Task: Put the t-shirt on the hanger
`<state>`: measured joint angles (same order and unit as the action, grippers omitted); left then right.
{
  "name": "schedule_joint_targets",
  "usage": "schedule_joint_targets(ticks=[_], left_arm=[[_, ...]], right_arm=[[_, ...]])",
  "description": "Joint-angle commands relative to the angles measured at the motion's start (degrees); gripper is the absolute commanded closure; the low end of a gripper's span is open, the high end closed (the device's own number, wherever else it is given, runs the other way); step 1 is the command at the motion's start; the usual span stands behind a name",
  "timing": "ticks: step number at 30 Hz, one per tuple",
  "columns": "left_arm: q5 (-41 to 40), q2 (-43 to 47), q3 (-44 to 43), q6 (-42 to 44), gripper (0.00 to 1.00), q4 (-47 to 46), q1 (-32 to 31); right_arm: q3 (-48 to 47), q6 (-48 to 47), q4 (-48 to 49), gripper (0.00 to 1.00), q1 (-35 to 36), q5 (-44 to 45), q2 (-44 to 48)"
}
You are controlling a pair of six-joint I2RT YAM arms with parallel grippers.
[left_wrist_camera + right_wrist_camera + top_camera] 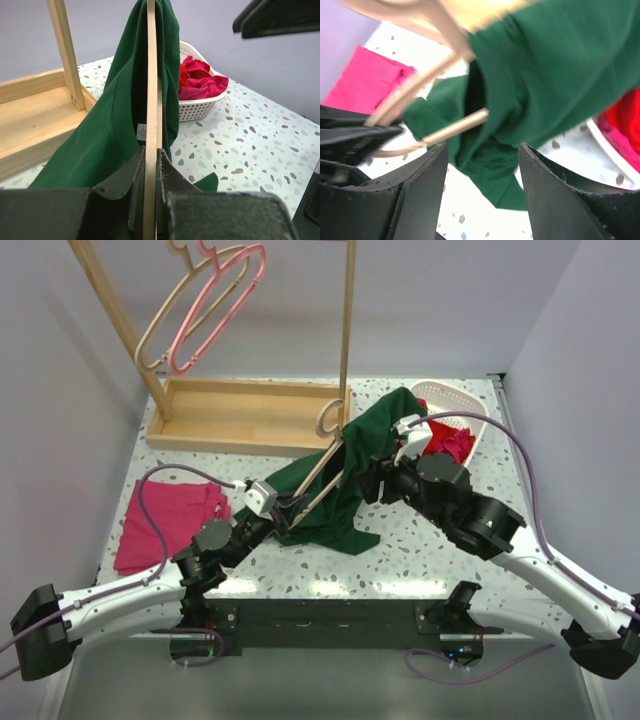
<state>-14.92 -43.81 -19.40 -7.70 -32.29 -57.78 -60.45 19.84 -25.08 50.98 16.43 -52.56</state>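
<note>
At desk centre, item by item, claws first.

1. Left claw (150,162): one; both fingers clamped flat on a thin wooden bar of the hanger (151,75), at its lower end.
2. Right claw (482,150): one; fingers spread wide, nothing between them, facing the draped cloth from the basket side.
3. Hanger, pale wood: one; tilted, lower end in the left claw, hook end raised toward the rack post.
4. T-shirt (120,115), dark green: one; draped over the raised upper part of the hanger, the hanger's lower bars bare, loose cloth trailing onto the desk (420,540). White neck label (141,132): one, just beside the gripped bar.
5. Basket (470,410), white plastic: one; far right corner, just beyond the t-shirt, holding one red garment (450,440) and one pink garment.
6. Pink garment (170,520): one; folded flat on the left of the desk, well apart from the t-shirt.
7. Rack (240,415), wood, with a tray base: one; along the far edge.
8. Hangers on the rack: two, one pink hanger (215,310) and one beige hanger (158,325), hung side by side.

Totals: hangers three, garments four.
</note>
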Motion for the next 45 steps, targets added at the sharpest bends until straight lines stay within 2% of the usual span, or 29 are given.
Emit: schedule_joint_targets(ticks=[1,3,4,7,12,24,28,34,38,42,45], left_arm=[[1.8,-2.7,-2.6,-2.0,1.0,-10.2,0.0],[2.1,-3.6,-3.2,-2.4,1.0,-9.5,0.0],[2.3,-3.7,-3.5,-2.7,1.0,-9.1,0.0],[2.9,-4.7,-4.8,-3.5,1.0,-6.6,0.0],[3.7,-4.9,-6.3,-4.5,1.0,-3.4,0.0],[6.0,-5.1,-10.4,-6.6,1.0,3.5,0.0],[6.5,-4.6,-10.8,-7.3,1.0,4.4,0.0],[6.0,-4.8,-12.7,-9.3,1.0,7.8,0.0],[5.7,-3.7,-12.6,-9.7,1.0,8.4,0.0],[5.8,-2.9,-12.7,-9.6,1.0,9.3,0.0],[6.0,-2.8,-12.7,-9.6,1.0,10.0,0.0]], right_arm=[[-5.0,-3.9,3.8,0.26,0.2,-1.5,-1.2],[-6.8,-4.3,3.4,0.15,0.1,-0.4,-3.3],[-8.1,-4.9,3.5,0.15,0.1,-0.3,-4.0],[-7.9,-6.8,7.2,0.22,0.1,0.2,-5.3],[-7.9,-9.4,9.6,0.26,0.0,-1.4,-8.0],[-1.5,-17.5,23.6,0.27,-0.3,0.4,-10.1],[-0.2,-17.9,26.4,0.35,-0.4,0.1,-11.8],[3.9,-19.5,33.3,0.4,-0.8,1.6,-11.3],[3.9,-22.3,33.5,0.44,-1.5,2.6,-12.9],[5.9,-21.1,34.7,0.44,-4.8,-1.6,-11.7],[5.8,-18.5,34.6,0.43,-9.2,-9.9,-11.1]])
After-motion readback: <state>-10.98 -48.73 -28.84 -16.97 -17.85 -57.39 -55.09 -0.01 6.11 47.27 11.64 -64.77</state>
